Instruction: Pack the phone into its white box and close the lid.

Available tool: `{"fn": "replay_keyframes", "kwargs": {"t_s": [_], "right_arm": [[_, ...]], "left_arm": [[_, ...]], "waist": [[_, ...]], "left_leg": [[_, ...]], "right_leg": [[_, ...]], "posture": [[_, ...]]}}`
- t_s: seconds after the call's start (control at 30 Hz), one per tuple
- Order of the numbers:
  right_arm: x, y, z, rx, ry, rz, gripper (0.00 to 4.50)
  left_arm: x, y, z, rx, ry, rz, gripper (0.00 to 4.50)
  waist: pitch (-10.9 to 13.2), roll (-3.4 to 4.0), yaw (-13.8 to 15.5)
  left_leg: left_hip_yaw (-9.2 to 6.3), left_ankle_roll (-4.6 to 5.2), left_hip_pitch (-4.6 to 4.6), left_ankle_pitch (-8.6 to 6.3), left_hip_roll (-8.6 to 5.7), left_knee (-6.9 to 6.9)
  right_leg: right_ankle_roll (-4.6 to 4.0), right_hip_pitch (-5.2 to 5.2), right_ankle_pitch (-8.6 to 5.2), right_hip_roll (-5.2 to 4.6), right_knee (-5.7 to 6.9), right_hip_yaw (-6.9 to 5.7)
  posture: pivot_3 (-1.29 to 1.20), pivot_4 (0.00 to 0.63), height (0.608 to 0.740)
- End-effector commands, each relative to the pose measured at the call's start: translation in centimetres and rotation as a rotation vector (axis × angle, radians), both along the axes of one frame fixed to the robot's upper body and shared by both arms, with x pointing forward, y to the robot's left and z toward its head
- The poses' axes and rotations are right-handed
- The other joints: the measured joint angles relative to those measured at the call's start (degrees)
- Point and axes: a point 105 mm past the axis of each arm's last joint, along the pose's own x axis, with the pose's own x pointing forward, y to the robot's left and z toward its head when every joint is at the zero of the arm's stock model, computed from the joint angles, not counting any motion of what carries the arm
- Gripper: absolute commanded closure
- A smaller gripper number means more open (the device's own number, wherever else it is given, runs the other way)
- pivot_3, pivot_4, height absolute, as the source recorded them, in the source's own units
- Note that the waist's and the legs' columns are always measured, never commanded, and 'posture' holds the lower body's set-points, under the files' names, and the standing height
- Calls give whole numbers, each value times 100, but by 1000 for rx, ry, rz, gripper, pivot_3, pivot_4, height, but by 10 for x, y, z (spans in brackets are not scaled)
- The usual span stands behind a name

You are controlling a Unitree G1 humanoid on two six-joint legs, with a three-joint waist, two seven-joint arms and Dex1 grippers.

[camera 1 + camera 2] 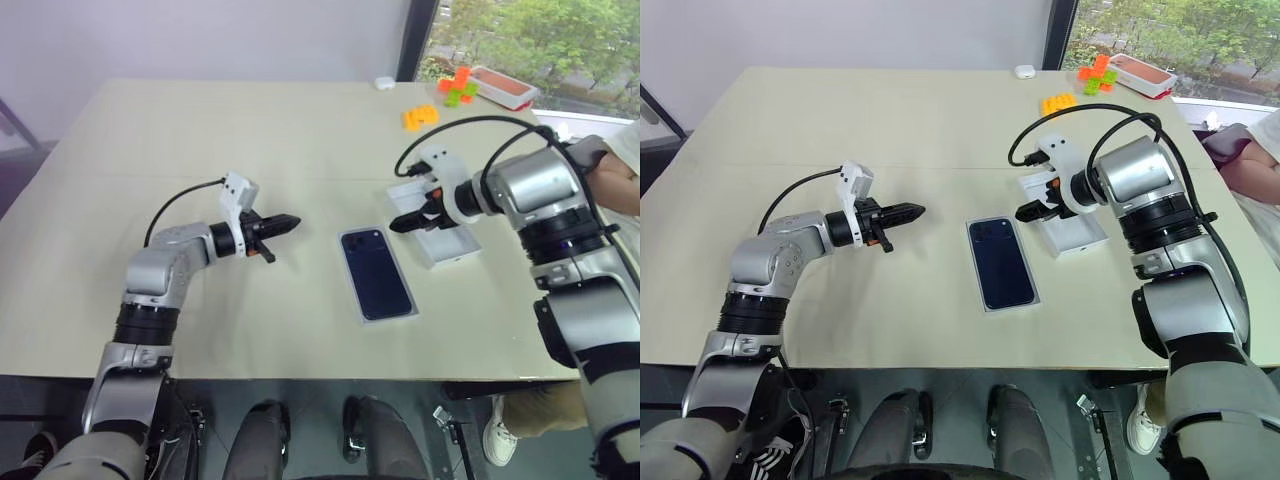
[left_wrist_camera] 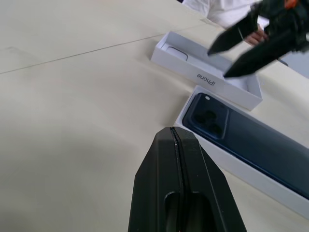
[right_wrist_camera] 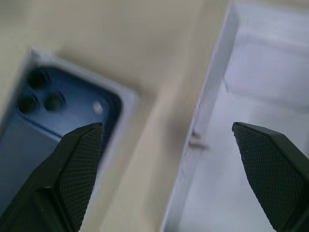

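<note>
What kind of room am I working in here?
Probably an office or lab: a big plain table by a window with trees outside, a plain wall behind, and toy blocks at the far edge.

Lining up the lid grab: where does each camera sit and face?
Head eyes: on the head, looking forward and down at the table; both arms show.
Left wrist: along the shut left gripper toward phone and lid; the right gripper shows too.
Right wrist: down between its open fingers at the lid's wall, phone beside.
Shared: phone and lid in every view.
</note>
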Motion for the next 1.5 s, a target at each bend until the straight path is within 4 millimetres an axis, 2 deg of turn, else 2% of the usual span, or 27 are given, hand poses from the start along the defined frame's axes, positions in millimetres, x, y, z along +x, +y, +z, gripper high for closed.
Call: {"fn": "replay_keyframes", "kwargs": {"t_s": [0.03,0.17,0.3,0.47,0.57,0.8,0.83,0.97,1.07,1.2,1.27,1.37,1.43,1.5], "right_arm": [[3,-10,6,-22,-16,-44,50],[-3,-5,-5,-53,9,-7,50],[-4,-6,-17,-71,27,-43,50],[-4,-4,-22,-81,10,-56,50],[-3,-5,-26,-126,-13,-60,760],[-6,4,-31,-125,-32,-67,4182],[-6,5,-31,-130,-40,-71,4410],[-8,8,-29,-105,-39,-85,4410],[-1,10,-16,-40,-64,-133,4410],[4,30,12,202,-61,-153,4410],[5,43,29,312,-99,-125,4410],[12,51,57,467,-192,-132,4410],[10,59,74,573,-240,-90,4410],[-2,75,92,755,-184,-19,4410]], "left_arm": [[-3,-2,12,-32,-53,1,4500],[-6,-3,10,-34,-52,2,4500],[-6,-6,10,-39,-53,6,4500],[-6,-7,10,-35,-54,12,4500],[-4,-6,11,-35,-56,19,4500],[-3,-3,15,-30,-62,31,4500],[-2,-2,15,-27,-62,34,4500],[0,2,15,-21,-62,50,4500],[0,3,15,-23,-57,52,4500],[0,6,18,-42,-53,58,4500],[0,11,18,-50,-48,76,4500],[1,20,20,-54,-51,103,4500],[1,26,23,-57,-58,118,4500],[2,35,26,-65,-63,137,4500]], "waist": [[0,0,-10],[0,0,-56],[0,0,-98],[-1,-1,-100],[-1,-1,-101],[-3,-2,-109],[-3,-2,-108],[-3,-2,-106],[-3,-2,-118],[-1,1,-127],[-1,1,-118],[-1,1,-111],[-1,1,-99],[-1,1,-102]], "left_leg": [[0,0,0,0,0,0],[-2,-1,2,1,5,0],[-3,-1,2,1,9,0],[-5,-1,4,1,9,3],[-5,-1,4,1,9,3],[-8,-2,7,1,11,3],[-8,-2,8,1,11,5],[-11,-1,9,3,11,7],[-10,-1,9,3,11,6],[-9,-1,6,3,12,4],[-9,-2,6,3,14,1],[-10,-1,5,3,15,-4],[-9,-1,4,3,15,-5],[-9,-1,0,3,13,-6]], "right_leg": [[0,0,0,1,1,0],[-1,-2,0,7,4,0],[0,-1,1,4,4,1],[0,1,1,3,4,2],[-1,1,1,3,5,2],[-1,3,1,5,6,4],[-1,4,1,5,5,4],[-2,6,1,5,6,5],[-2,4,1,6,5,5],[-2,-1,2,6,7,6],[-3,-3,2,8,9,6],[-3,-3,2,10,8,5],[-3,-3,2,8,6,5],[-2,-3,2,4,3,2]], "posture": [[0,150,740],[0,150,740],[0,150,740],[0,150,740],[0,150,740],[0,150,740],[0,150,740],[0,150,740],[0,150,740],[0,150,740],[0,150,740],[0,150,740],[0,150,740],[0,150,740]]}}
